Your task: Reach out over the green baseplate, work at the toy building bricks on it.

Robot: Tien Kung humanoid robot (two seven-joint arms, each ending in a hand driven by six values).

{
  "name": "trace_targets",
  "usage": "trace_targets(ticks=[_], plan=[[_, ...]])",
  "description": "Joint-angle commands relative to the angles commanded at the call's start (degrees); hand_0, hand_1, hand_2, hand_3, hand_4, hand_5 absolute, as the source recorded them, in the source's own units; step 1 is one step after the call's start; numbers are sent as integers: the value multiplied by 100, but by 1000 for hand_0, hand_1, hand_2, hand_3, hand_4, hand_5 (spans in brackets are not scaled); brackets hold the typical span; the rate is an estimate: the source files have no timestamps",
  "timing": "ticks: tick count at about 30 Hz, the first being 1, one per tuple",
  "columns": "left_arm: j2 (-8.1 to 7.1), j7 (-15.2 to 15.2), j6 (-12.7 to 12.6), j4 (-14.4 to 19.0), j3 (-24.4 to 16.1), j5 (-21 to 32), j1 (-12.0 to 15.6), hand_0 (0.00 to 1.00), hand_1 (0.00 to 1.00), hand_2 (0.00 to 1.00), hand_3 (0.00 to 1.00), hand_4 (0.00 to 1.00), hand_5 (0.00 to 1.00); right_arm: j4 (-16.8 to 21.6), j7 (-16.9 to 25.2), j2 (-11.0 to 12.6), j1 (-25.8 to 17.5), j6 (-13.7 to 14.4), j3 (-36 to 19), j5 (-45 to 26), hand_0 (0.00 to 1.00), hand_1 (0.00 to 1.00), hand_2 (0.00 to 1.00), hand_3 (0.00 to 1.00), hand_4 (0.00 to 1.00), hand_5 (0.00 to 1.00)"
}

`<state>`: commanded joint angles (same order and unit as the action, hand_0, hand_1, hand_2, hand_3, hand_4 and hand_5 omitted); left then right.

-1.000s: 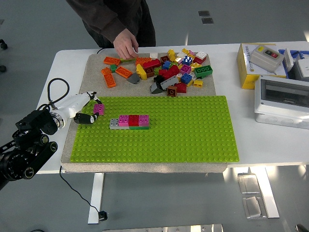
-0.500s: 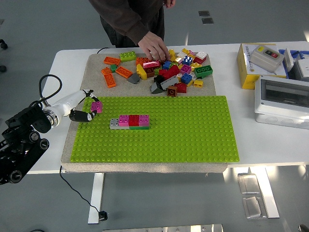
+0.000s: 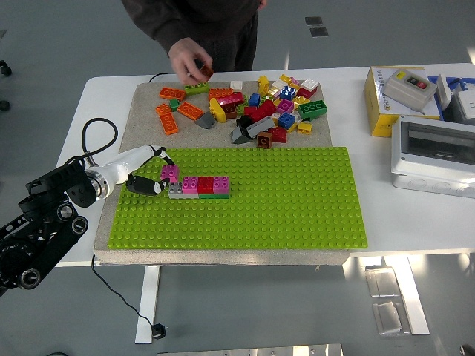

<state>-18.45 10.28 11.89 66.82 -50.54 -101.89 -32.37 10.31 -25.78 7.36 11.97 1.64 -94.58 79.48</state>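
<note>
Fingers (image 3: 152, 182) seemingly around magenta brick (image 3: 170, 173).

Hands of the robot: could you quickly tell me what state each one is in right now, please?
Left hand: shut on the small pink brick, at the left end of the brick row on the green baseplate.
Right hand: not in view.

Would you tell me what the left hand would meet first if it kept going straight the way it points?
The left hand, holding a pink brick, points right along the baseplate. It would probably first meet the grey end of the brick row, already very close; height over the studs is unclear.
</note>
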Motion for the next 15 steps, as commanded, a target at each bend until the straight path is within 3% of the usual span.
trace_targets(ticks=[15], plan=[[58, 22, 137, -9, -54, 42, 82, 929, 959, 985, 568, 507, 182, 0, 25, -7, -7, 13, 28, -34, 653, 562, 587, 742, 583, 998]])
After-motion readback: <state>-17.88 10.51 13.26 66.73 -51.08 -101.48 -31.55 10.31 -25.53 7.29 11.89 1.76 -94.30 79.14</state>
